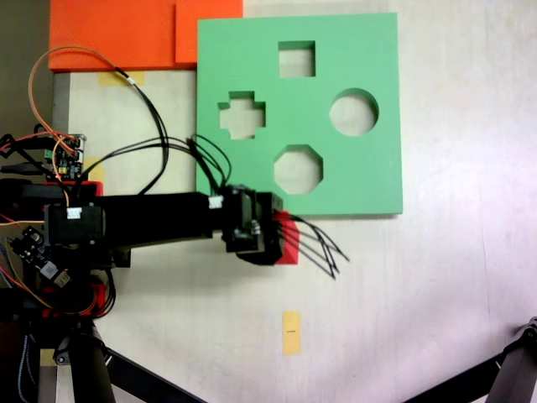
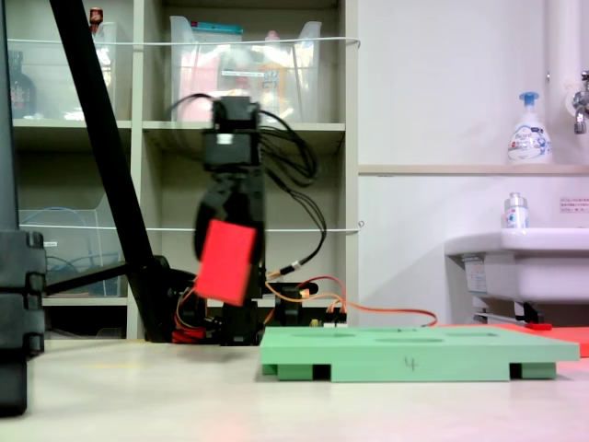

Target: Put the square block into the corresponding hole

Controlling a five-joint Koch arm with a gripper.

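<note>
Fixed view: hand [image 2: 224,267] clamped on red foam cube [image 2: 225,261], lifted | thick green foam board [image 1: 352,180], square cutout [image 1: 297,59] | pale tabletop [image 1: 419,285]

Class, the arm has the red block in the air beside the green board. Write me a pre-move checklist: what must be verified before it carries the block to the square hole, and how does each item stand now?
1. Block off the table: ok, it hangs well above the surface.
2. Gripper shut on the block: ok, since the block is airborne.
3. Block level: not ok, it is tilted in the low fixed view.
4. Block above the square hole: not ok, it sits off the board's near edge.
5. Square hole free: ok, nothing in it.
6. Cables free of the board: cannot tell.
</note>
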